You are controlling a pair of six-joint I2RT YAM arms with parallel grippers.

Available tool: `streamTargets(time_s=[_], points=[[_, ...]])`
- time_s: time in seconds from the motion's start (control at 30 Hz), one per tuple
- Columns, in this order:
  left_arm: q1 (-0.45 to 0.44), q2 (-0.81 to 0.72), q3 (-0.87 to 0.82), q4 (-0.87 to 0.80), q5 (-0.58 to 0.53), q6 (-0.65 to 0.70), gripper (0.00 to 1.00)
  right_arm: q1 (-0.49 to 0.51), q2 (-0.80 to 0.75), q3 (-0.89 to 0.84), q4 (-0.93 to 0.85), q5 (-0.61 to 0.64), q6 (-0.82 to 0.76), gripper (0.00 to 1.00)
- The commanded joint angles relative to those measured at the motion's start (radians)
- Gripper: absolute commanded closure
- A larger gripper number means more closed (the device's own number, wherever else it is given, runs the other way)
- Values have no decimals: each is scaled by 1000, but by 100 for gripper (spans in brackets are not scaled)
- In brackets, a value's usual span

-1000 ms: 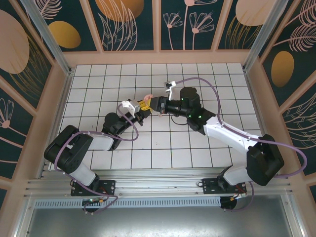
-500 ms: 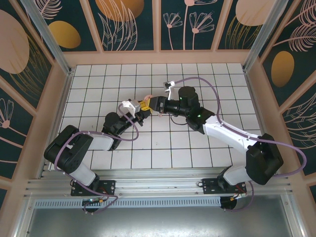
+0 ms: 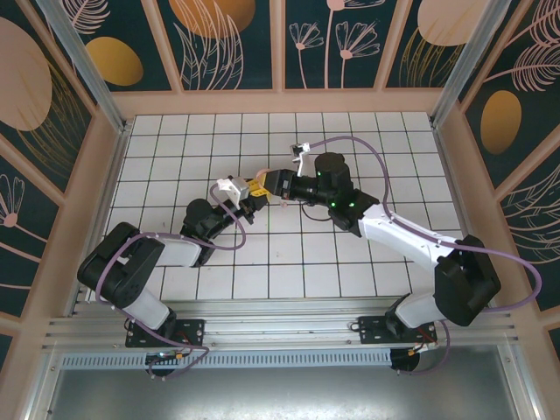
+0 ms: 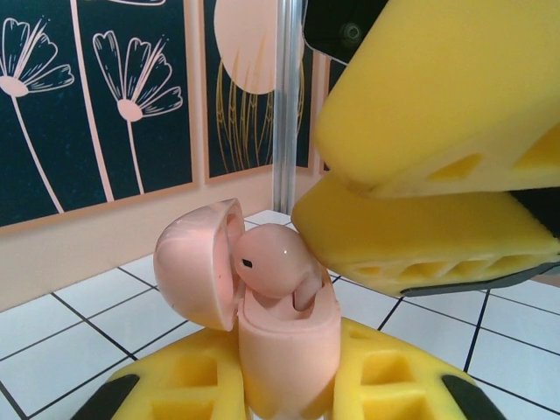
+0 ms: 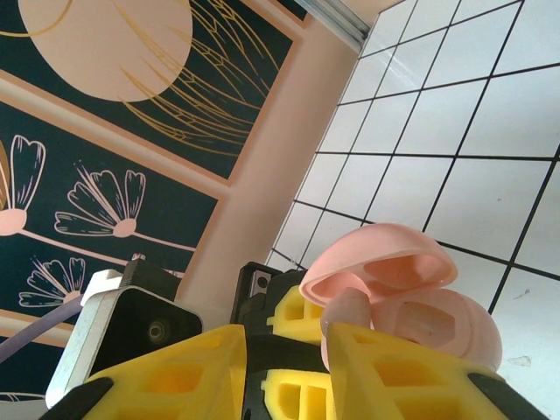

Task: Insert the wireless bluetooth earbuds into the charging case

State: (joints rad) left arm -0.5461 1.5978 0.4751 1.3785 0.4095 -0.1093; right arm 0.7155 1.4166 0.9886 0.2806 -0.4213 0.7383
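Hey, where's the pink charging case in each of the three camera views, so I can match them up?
Top external: the charging case is a pink speck just left of and above centre.
Left wrist: bottom centre, hinged open.
Right wrist: lower right, hinged open.
Shared landmark: the white gridded table beneath it in all three.

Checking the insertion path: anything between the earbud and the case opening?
Nothing visible. The lid is swung open sideways, and the earbud sits at the mouth of the charging case, not fully seated.
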Motion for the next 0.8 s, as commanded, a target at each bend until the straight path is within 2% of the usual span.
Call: streamTargets(time_s=[0.0,0.3,0.77], points=[[-7,-33,13,63,22,8,93,-6,-41,16,18,25,-34,67],[-7,-33,10,63,26,7,93,-38,-113,11,-36,3,-65,65],[-7,-48,12,44,31,17,93,-34,-4,100,-47,-89,-76,65]])
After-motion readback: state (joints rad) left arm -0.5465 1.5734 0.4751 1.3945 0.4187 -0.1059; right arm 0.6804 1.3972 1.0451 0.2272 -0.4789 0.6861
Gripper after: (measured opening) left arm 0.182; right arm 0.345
